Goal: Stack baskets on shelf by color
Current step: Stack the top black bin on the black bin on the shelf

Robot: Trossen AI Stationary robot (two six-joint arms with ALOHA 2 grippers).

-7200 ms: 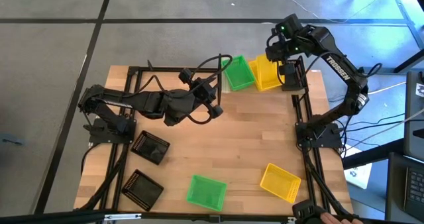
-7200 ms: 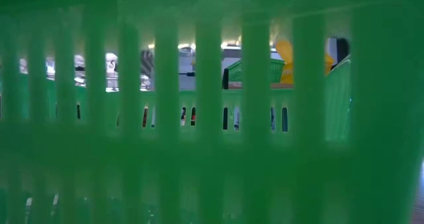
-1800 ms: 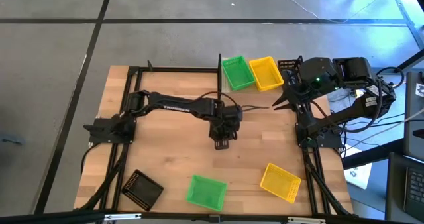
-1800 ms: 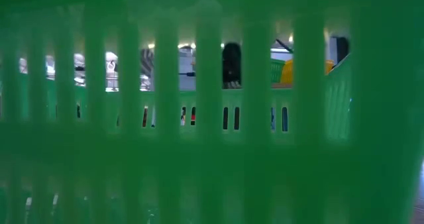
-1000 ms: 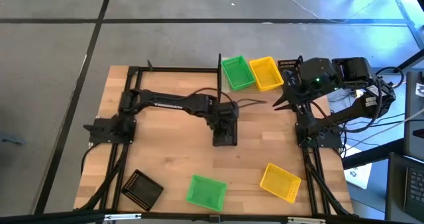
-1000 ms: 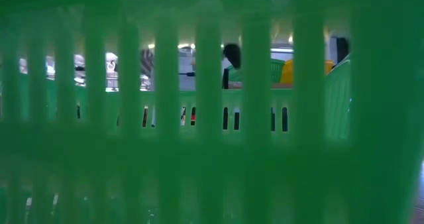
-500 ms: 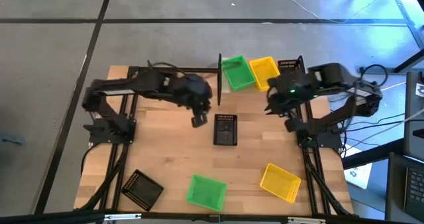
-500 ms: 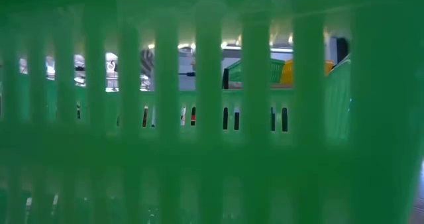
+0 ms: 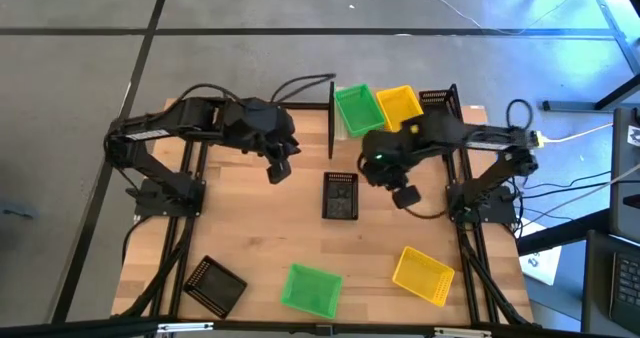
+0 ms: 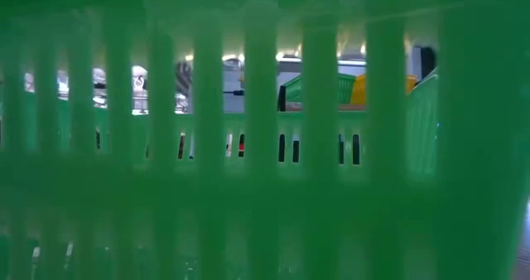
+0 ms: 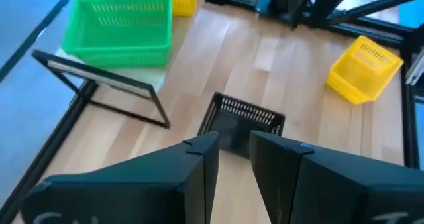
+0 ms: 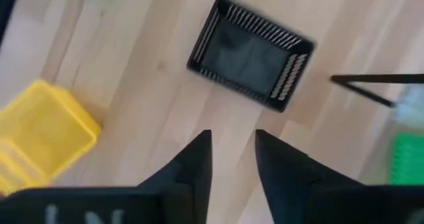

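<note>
Centrally, a black mesh-sided basket (image 9: 340, 195), upright, rectangular.

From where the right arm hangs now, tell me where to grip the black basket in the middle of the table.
Take the black basket by its right long rim, coming from above with the right gripper. It sits upright, open side up, apart from other baskets, so one finger can probably drop inside that wall.

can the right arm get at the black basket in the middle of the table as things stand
Probably yes. The right gripper hangs just beside the black basket, which sits upright and alone on bare tabletop. The left gripper is off to its other side, clear of the approach.
</note>
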